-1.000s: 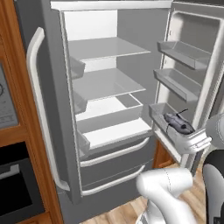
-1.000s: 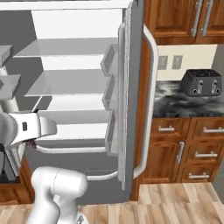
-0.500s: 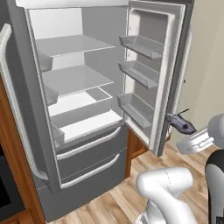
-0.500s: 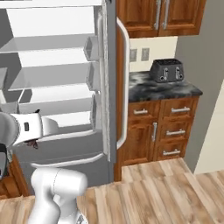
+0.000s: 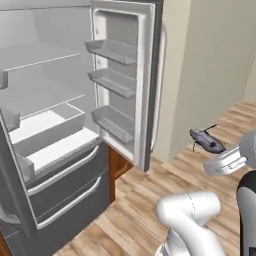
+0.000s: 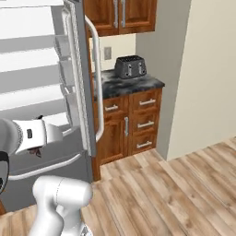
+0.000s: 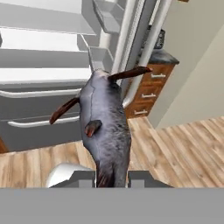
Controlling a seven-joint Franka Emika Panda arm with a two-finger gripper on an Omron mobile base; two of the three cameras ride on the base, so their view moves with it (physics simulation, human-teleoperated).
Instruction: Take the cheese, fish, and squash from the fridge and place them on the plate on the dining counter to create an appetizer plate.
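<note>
My gripper (image 5: 214, 149) is shut on the fish (image 5: 205, 141), a slim dark grey fish with thin brown fins, held in the air over the wooden floor to the right of the fridge. In the hand view the fish (image 7: 107, 131) rises from between the fingertips (image 7: 142, 178), its head pointing away towards the fridge (image 7: 39, 74). The fridge (image 5: 45, 125) stands open, with white shelves and door bins (image 5: 112, 82). The cheese, squash, plate and dining counter are out of view.
Right of the fridge door handle (image 6: 95, 78), a wall counter with a dark stone top (image 6: 143, 84) carries a toaster (image 6: 130, 67) above wooden drawers (image 6: 136, 124). A beige wall (image 6: 203, 73) juts out beyond it. Wooden floor (image 6: 175, 193) spreads to the right.
The whole picture has shifted: the base has turned right, so the fridge slid left and the beige wall and floor came into view. The fish stays in my gripper.
</note>
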